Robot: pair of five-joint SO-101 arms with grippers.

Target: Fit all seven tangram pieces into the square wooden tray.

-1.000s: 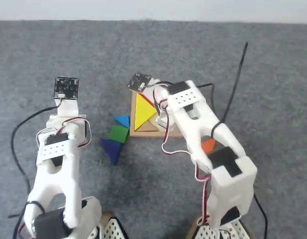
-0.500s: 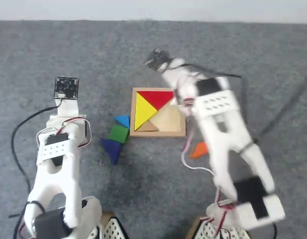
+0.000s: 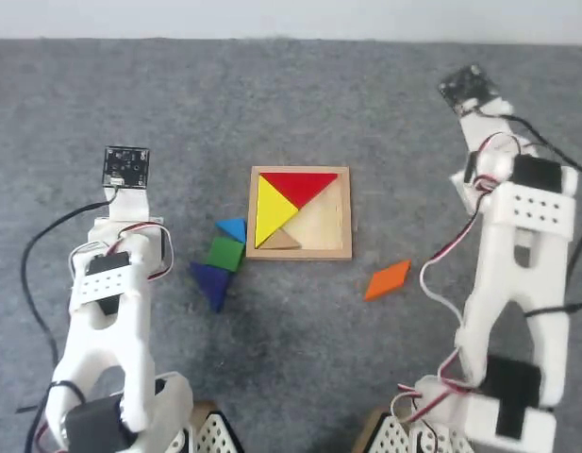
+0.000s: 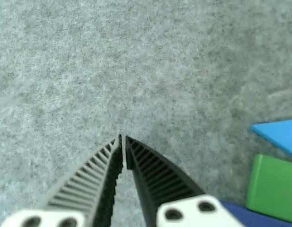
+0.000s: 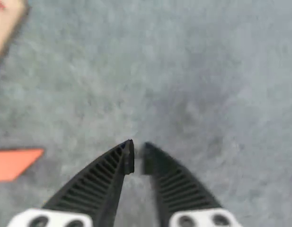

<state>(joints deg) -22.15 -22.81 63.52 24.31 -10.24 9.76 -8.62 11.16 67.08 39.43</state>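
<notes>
Though partly filled, tray (image 3: 300,253) has bare right half.

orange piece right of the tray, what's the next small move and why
Probably swing the right gripper over to the orange piece: it lies loose outside the tray, nearest that arm, and the gripper holds nothing.

Bright, even, diffuse light; shadows soft, faint.
</notes>
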